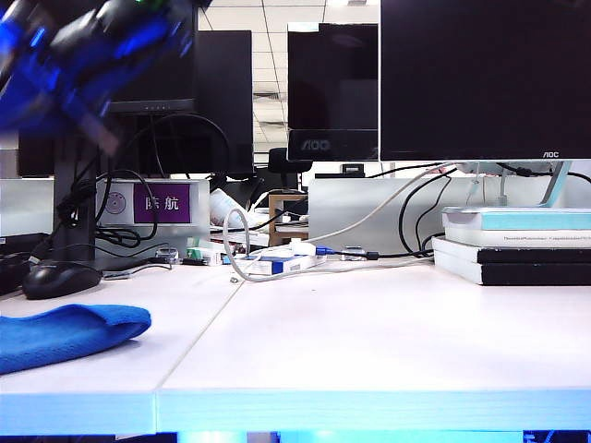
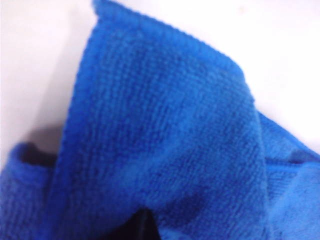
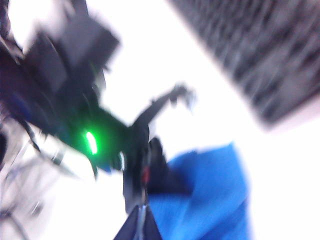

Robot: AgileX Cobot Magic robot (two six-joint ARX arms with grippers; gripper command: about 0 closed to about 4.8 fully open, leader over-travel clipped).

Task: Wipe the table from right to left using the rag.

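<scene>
While the left hand [image 3: 165, 180] pinches the rag [image 1: 65, 332] at the table's [image 1: 369, 351] left end, press it flat; the right hand [image 3: 141, 225], closed and empty, hangs nearby.

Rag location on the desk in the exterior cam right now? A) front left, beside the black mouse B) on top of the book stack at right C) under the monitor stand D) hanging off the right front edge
A: the rag lies on the table at its front left, just in front of the black mouse, far from the book stack at right.
</scene>
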